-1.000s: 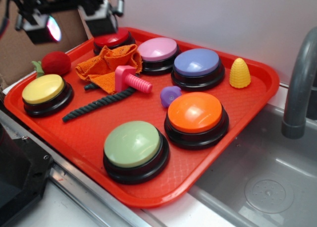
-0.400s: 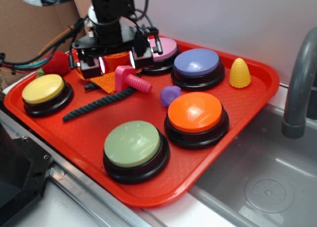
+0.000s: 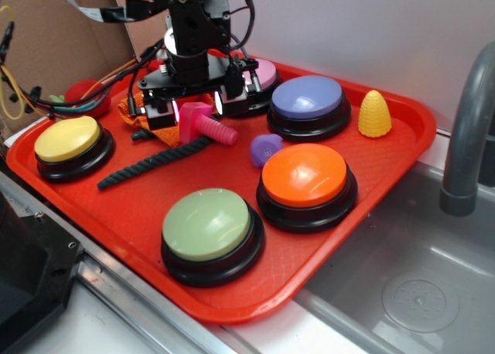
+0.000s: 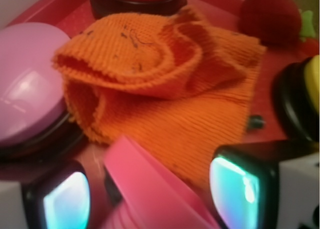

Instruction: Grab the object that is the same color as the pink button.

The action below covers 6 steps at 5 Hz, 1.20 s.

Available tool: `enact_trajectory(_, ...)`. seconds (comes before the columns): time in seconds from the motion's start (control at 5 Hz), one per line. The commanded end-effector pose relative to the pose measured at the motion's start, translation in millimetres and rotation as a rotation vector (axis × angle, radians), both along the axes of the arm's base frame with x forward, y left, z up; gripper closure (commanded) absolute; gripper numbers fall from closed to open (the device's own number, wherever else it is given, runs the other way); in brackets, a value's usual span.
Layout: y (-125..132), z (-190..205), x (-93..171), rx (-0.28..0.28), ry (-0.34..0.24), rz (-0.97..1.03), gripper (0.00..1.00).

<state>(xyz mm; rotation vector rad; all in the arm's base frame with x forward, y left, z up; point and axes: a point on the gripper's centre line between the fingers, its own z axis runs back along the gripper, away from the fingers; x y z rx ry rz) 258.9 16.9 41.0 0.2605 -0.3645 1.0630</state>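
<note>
The object, a hot-pink toy bolt [image 3: 206,125], lies on the red tray [image 3: 139,215] with its ribbed shaft pointing right. My gripper [image 3: 195,107] is open and low over it, one finger on each side of the bolt's blocky head. In the wrist view the bolt [image 4: 150,186] fills the gap between the two glowing pads [image 4: 240,194], with space on both sides. The pink button [image 3: 261,74] stands just behind the gripper, partly hidden by it, and shows at the wrist view's left edge [image 4: 25,94].
A crumpled orange cloth [image 4: 160,79] lies just behind the bolt. A dark rope [image 3: 155,161], a purple lump [image 3: 265,148], and purple [image 3: 307,99], orange [image 3: 304,176], green [image 3: 206,224] and yellow [image 3: 67,137] buttons surround it. A yellow corn toy [image 3: 375,114] and a faucet [image 3: 468,137] stand to the right.
The gripper came down from the back left corner and moved right, lowering until its open fingers stand on both sides of the pink bolt's head. The bolt has not moved.
</note>
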Motion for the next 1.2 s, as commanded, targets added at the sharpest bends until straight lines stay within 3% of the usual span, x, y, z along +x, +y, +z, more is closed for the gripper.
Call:
enact_trajectory(0.0, 17.0, 2.6, 7.5, -0.054, -0.045, 0.024, 0.0)
enact_trajectory(0.2, 14.1, 3.2, 5.2, -0.047, -0.051, 0.02, 1.0)
enact_trajectory(0.8, 12.1, 15.4, 0.3, -0.042, -0.078, -0.028, 1.0)
enact_trajectory(1.0, 17.4, 43.9, -1.2, -0.056, -0.103, -0.129, 1.0)
